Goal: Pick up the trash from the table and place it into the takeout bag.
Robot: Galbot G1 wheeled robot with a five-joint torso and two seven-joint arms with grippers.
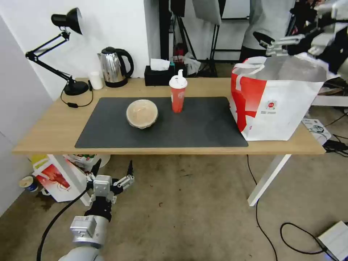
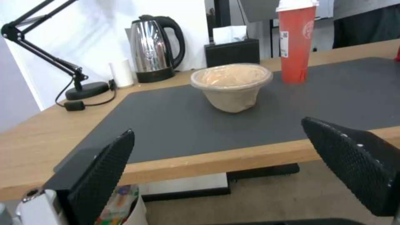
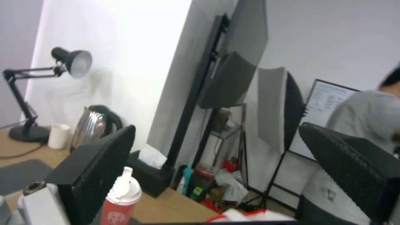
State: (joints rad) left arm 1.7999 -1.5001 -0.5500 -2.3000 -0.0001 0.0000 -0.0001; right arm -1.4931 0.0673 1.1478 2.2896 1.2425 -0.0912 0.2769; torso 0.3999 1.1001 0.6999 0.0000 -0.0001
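Observation:
On the dark mat [image 1: 203, 125] of the light-wood table [image 1: 50, 123] stand a beige clear-lidded bowl [image 1: 142, 113] [image 2: 232, 84] and, to its right, a red drink cup [image 1: 178, 93] [image 2: 296, 40] [image 3: 121, 200] with a white spouted lid. At the table's right end the large white and red takeout bag [image 1: 275, 98] stands open, its foil lining showing. My left gripper [image 1: 113, 173] [image 2: 227, 168] is open in front of the table's front edge, in front of the bowl and apart from it. My right gripper [image 1: 267, 43] [image 3: 221, 175] hangs open and empty just above the bag's far left rim.
Along the back edge are a black desk lamp [image 1: 69, 21], a steel kettle [image 1: 114, 67], a small white cup [image 1: 96, 79] and a black tissue box [image 1: 157, 74]. A smaller red-and-white bag [image 1: 58, 177] sits on the floor under the table's left end. Cables trail at right.

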